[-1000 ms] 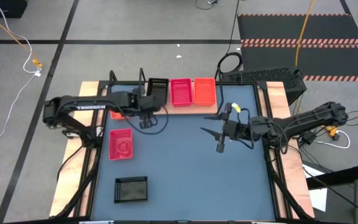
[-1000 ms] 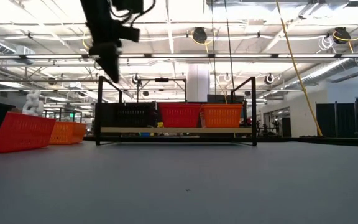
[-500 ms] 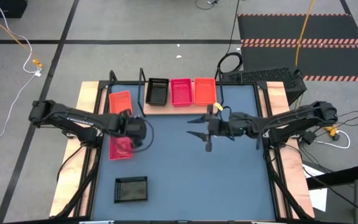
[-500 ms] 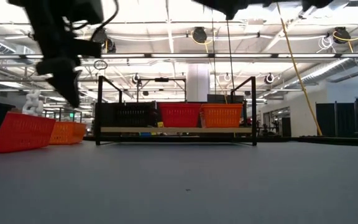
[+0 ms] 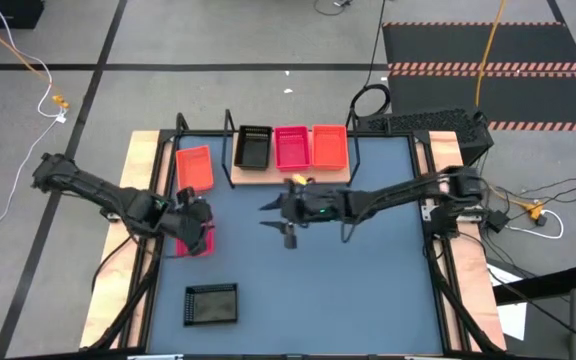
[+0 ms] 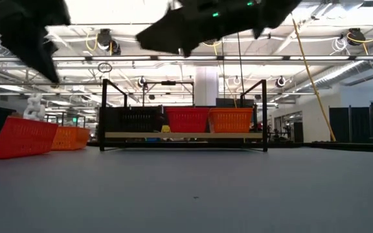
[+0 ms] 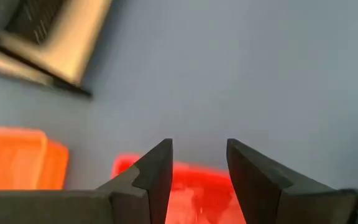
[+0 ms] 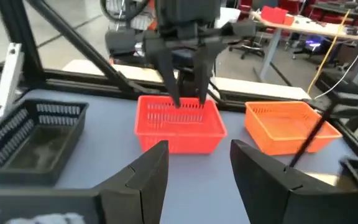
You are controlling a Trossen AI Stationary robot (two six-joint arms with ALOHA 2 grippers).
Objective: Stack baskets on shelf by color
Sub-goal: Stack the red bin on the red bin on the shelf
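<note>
A pinkish-red basket (image 5: 194, 243) sits on the blue table at the left, its base flat. My left gripper (image 5: 199, 230) hangs open just above it; in the left wrist view the left gripper (image 7: 197, 155) frames the basket (image 7: 188, 186). An orange basket (image 5: 194, 167) lies farther back and a black basket (image 5: 212, 304) nearer. The shelf (image 5: 288, 172) at the far edge carries a black (image 5: 253, 147), a red (image 5: 291, 147) and an orange basket (image 5: 329, 146). My right gripper (image 5: 269, 214) is open over mid-table, pointing level toward the red basket (image 8: 179, 124).
The shelf's black wire end loops (image 6: 104, 113) stand upright at both ends. The table's wooden side rails and black frame (image 5: 150, 250) run close beside the left arm. Open blue tabletop (image 5: 368, 290) lies to the right and near side.
My left gripper has swung from the shelf's left end toward the table's left and near edges and sunk over the pinkish-red basket, rolling as it went. My right gripper has reached toward the table's left edge and come lower. No basket has moved.
</note>
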